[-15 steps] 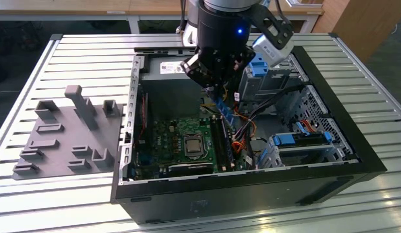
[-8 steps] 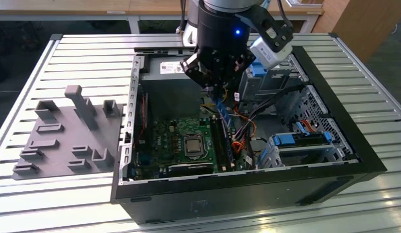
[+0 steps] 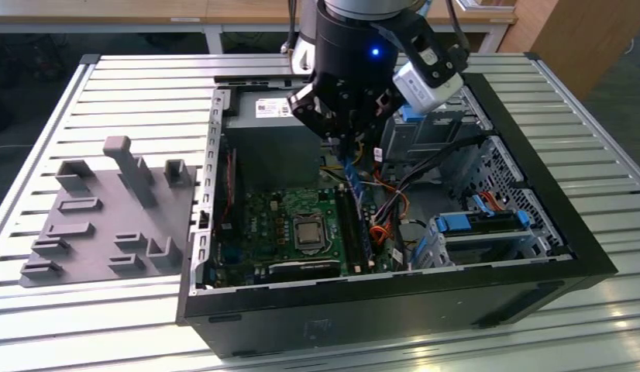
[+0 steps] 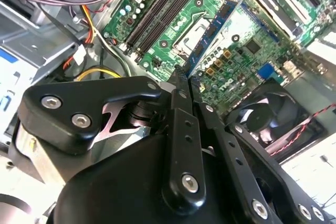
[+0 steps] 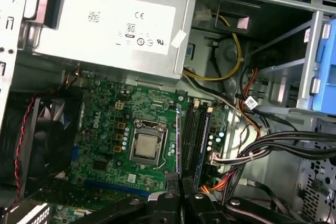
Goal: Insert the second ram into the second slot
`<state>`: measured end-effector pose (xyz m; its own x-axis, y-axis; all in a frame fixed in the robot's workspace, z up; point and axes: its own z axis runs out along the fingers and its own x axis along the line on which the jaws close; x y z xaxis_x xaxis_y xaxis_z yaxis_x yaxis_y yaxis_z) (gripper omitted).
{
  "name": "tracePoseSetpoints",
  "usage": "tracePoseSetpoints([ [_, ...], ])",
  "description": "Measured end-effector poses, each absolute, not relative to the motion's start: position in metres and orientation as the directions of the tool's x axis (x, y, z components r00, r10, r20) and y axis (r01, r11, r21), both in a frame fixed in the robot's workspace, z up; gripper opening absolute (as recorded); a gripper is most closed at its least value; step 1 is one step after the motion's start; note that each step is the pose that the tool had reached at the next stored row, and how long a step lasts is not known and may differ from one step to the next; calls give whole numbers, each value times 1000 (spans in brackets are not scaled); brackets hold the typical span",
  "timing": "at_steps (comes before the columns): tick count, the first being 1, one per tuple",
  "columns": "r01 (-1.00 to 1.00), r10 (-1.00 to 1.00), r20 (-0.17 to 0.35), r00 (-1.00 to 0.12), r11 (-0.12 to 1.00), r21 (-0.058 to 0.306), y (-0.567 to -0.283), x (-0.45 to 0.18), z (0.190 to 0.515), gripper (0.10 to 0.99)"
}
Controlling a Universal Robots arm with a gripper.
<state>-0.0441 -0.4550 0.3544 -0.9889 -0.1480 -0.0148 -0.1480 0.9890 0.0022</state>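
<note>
Fixture plate [image 3: 98, 221]: laid on the slatted table [image 3: 113, 77] at the exterior view's left, just beside the case.
Case [image 3: 403, 291]: opened; the motherboard [image 3: 283, 225] and cables are contained in it.
Gripper [image 3: 346, 139]: jaws drawn nearly together, clamped on the second ram.
Second ram [image 3: 349, 172]: gripped on edge between the jaws, hung over the memory slots [image 4: 160, 11].

Matt black gripper [image 4: 182, 76] — circuit-board second ram [image 4: 212, 32]

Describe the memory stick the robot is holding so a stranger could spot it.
Look inside the open black computer case, above the green motherboard. The second ram is the thin blue stick with dark chips, clamped in the robot's jaws, unlike the chunky blue drive-bay tabs.
</note>
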Motion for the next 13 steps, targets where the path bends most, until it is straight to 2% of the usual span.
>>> tracePoseSetpoints([
  [13,-71,-71,-10,-997,997,2,-455,-44,352,137],
])
